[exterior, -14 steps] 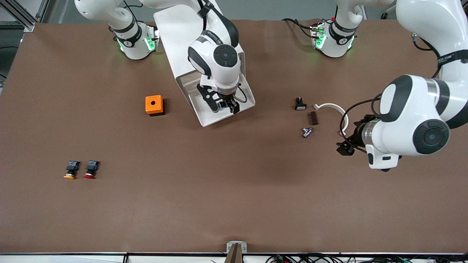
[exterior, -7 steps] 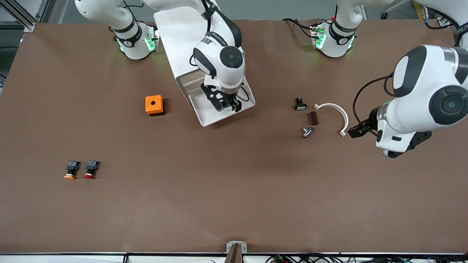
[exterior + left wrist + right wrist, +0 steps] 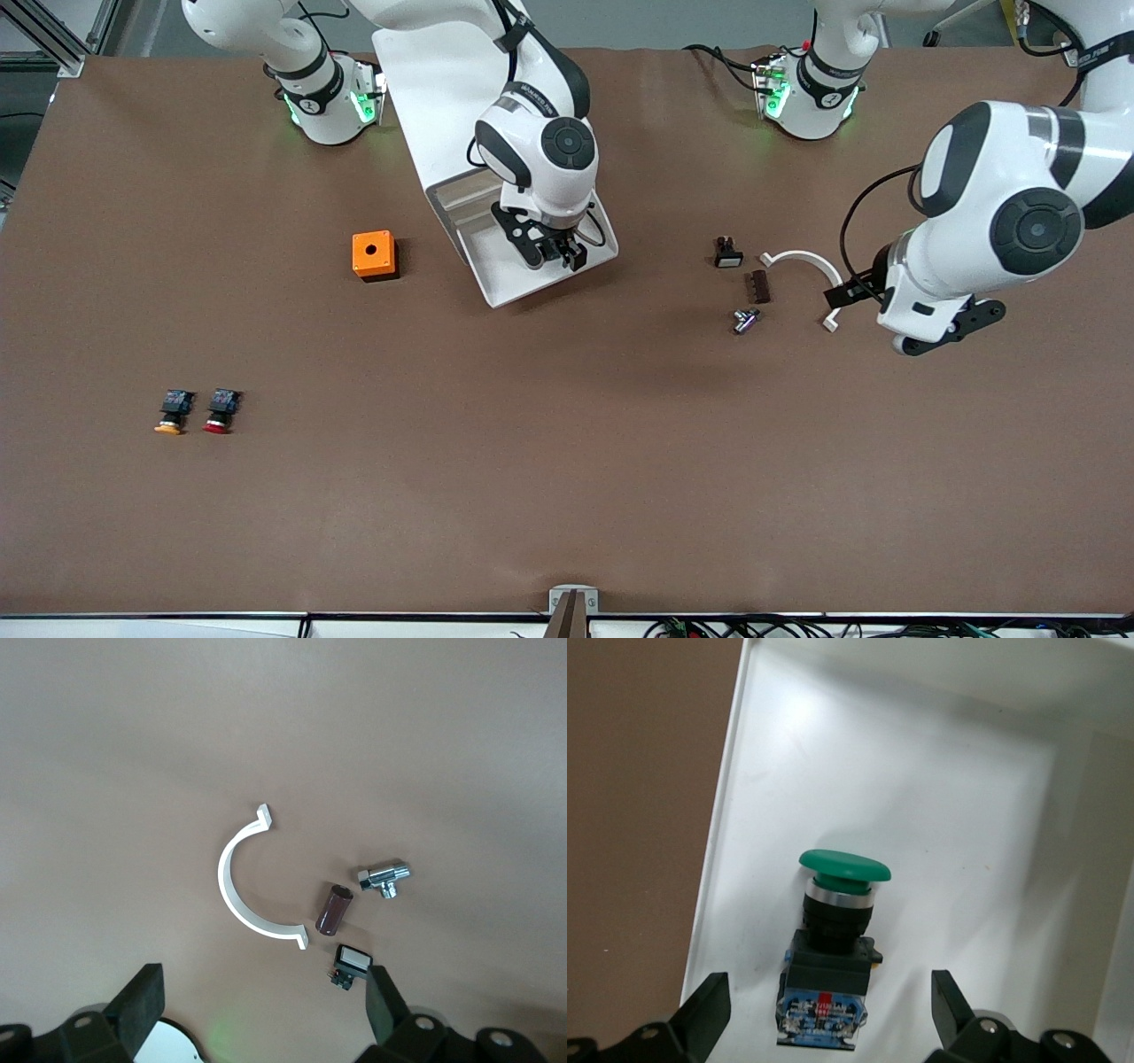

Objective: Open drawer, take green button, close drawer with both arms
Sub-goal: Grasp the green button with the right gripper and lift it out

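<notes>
Brown table, drawer already pulled out of cabinet. Green-capped button lying inside. Right gripper hanging over it, fingers spread either side, lined up to pinch. Left gripper spread and empty over white clip, moving, probably kept free for closing.

Brown table filling the frame. Upper centre: white cabinet with pulled-out drawer. Beside it, orange box. Lower left: orange-capped button and red-capped button. Centre right: white curved clip, brown cylinder, chrome fitting, small black switch.
</notes>
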Controlling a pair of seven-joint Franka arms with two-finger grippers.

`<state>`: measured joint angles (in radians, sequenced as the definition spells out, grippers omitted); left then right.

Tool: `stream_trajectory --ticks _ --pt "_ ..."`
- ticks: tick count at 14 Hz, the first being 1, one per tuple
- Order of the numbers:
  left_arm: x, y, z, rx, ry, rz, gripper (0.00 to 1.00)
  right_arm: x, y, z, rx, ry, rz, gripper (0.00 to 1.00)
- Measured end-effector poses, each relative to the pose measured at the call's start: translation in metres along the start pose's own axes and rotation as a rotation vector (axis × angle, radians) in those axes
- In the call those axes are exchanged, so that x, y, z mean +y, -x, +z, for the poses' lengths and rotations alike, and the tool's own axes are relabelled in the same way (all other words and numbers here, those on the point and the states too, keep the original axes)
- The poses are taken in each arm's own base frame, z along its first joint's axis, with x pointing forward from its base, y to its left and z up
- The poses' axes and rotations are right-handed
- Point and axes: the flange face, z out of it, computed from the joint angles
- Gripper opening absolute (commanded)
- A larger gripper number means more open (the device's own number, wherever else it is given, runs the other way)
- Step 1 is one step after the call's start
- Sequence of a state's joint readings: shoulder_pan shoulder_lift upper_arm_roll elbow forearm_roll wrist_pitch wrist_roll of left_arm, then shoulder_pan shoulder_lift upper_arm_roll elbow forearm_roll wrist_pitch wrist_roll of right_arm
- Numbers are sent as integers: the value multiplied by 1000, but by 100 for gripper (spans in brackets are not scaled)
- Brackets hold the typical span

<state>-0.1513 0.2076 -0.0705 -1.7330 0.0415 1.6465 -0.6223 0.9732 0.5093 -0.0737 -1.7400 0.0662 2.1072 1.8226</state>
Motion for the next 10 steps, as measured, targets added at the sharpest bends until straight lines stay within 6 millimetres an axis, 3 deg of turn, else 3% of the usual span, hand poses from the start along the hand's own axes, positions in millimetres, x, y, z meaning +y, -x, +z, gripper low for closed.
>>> stream_trajectory --ticks 2,4,7,10 --pt "10 6 19 -31 59 1 100 0 1 0 0 0 0 36" --pt "19 11 32 -67 123 -8 100 0 1 0 0 0 0 0" --pt "44 29 43 -79 135 31 100 0 1 0 0 0 2 0" --pt "87 58 58 -95 122 40 100 -3 -1 -6 0 -5 10 0"
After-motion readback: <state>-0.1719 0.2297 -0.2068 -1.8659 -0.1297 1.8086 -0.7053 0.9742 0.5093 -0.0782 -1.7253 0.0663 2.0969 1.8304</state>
